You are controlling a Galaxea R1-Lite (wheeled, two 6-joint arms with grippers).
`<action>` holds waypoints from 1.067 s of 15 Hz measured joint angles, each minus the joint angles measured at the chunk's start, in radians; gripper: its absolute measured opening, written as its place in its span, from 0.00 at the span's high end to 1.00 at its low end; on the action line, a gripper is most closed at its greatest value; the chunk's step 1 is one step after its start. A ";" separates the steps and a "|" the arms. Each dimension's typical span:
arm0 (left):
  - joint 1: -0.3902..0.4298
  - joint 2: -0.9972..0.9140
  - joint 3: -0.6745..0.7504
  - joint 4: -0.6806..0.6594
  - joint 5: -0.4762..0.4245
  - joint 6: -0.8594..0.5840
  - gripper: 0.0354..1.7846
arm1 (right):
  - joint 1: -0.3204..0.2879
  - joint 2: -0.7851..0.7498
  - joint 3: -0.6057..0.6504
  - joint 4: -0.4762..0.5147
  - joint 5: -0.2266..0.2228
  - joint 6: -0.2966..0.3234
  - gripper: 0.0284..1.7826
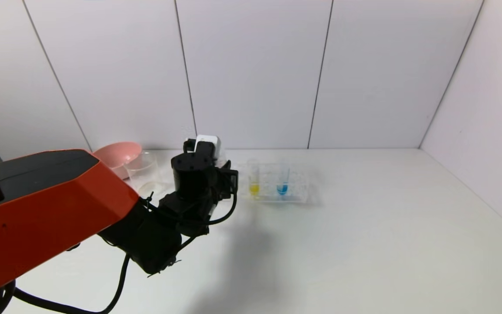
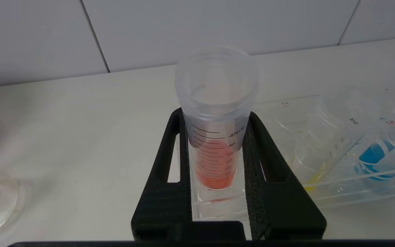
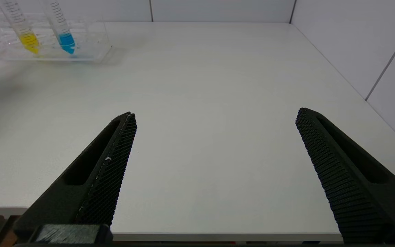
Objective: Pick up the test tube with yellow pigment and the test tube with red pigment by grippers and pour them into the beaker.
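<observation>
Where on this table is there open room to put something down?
The wide stretch right of the tube rack, out to the side wall, is bare, as is the near edge under the open right hand. The far-left corner is crowded: pink bowl, beaker, left hand gripping the red tube.

Lab bench: tube rack [image 1: 277, 187], beaker [image 1: 143, 171], white panels.

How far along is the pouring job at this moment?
Nothing looks poured yet. The left gripper is shut on the clear red-pigment test tube, upright with its liquid inside. The yellow-pigment test tube stands in the clear rack. The right gripper waits open. Both pours into the clear beaker remain.
</observation>
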 joint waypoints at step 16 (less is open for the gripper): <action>-0.008 -0.157 0.053 -0.014 0.002 0.049 0.76 | 0.000 0.000 0.000 0.000 0.000 0.000 0.05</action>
